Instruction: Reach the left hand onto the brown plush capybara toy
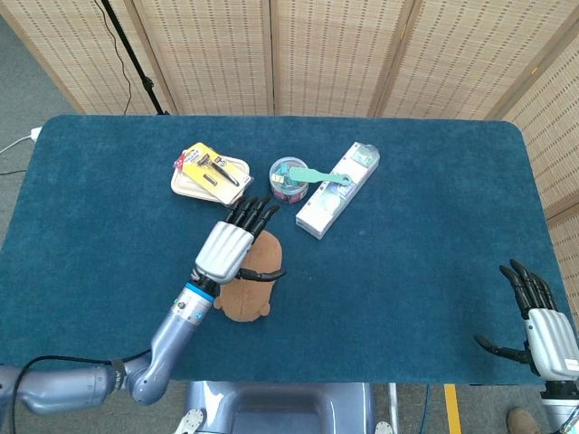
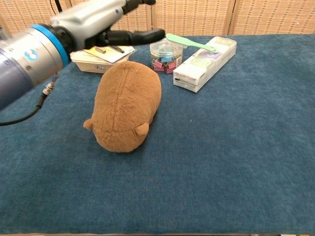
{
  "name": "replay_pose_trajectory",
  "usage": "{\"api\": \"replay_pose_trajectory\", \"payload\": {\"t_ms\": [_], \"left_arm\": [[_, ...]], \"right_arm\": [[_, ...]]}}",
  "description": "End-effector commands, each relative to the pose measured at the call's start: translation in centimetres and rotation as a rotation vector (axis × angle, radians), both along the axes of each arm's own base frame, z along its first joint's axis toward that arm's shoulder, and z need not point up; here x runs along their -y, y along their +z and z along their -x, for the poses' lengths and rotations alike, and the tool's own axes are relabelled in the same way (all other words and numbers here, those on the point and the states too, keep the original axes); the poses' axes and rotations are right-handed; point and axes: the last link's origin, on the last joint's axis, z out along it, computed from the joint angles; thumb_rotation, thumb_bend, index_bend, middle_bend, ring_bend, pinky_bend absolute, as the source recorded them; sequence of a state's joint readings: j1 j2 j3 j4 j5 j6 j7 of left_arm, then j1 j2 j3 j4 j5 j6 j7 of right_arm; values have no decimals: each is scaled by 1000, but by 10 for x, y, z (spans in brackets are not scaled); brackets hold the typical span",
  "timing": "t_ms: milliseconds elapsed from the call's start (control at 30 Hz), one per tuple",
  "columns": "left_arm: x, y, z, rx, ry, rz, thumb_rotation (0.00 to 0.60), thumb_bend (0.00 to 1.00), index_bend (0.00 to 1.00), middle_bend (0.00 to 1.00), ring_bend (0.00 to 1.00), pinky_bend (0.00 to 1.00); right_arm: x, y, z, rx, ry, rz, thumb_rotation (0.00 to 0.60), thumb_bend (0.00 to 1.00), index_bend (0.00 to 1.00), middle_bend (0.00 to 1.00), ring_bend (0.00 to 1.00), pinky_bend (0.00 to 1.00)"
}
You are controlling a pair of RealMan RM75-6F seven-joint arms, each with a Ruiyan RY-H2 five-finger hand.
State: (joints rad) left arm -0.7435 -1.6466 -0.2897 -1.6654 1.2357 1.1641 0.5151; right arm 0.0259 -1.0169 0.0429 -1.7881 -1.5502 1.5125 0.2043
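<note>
This looks like a robot test area in a lab or studio rather than a home. A table covered in dark teal carpet-like cloth fills the middle of the head view — closed off along the top of the frame by folding woven-rattan screen panels. At the upper left a black stand pole rises from a grey floor — a white cable plug lies by the table's left corner.
</note>
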Motion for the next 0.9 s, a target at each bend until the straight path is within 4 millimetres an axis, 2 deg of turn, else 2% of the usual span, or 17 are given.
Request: {"api": "replay_pose_trajectory", "payload": {"t_ms": [33, 233, 333, 400, 533, 600, 633, 700, 767, 900], "left_arm": [[5, 41, 25, -40, 36, -93, 25, 0, 0, 0, 0, 0], [13, 71, 65, -47, 83, -141, 26, 0, 0, 0, 0, 0], [24, 88, 97, -61, 114, -157, 30, 0, 0, 0, 0, 0], [36, 99, 122, -37, 149, -154, 58, 0, 0, 0, 0, 0], [66, 119, 177, -13, 199, -157, 226, 0, 0, 0, 0, 0], [84, 126, 204, -21, 273, -150, 329, 0, 0, 0, 0, 0], [92, 129, 213, -16, 301, -143, 357, 0, 0, 0, 0, 0], [104, 132, 228, -20, 356, -135, 427, 0, 0, 0, 0, 0], [112, 133, 238, -31, 392, -129, 473, 0, 0, 0, 0, 0], [119, 135, 246, -41, 428, -132, 511, 0, 0, 0, 0, 0]], "right_arm": [[0, 1, 1, -14, -4, 9, 600, 0, 0, 0, 0, 0], [1, 2, 2, -45, -8, 30, 600, 0, 0, 0, 0, 0], [2, 1, 2, -58, -7, 39, 600, 0, 0, 0, 0, 0], [2, 1, 2, -63, -7, 42, 600, 0, 0, 0, 0, 0], [1, 2, 2, -65, -5, 52, 600, 0, 0, 0, 0, 0], [0, 2, 1, -67, -1, 53, 600, 0, 0, 0, 0, 0], [0, 2, 0, -67, 2, 54, 600, 0, 0, 0, 0, 0], [-1, 1, -1, -68, 7, 53, 600, 0, 0, 0, 0, 0], [-2, 1, -2, -68, 11, 50, 600, 0, 0, 0, 0, 0], [-4, -1, -3, -68, 15, 41, 600, 0, 0, 0, 0, 0]]}}
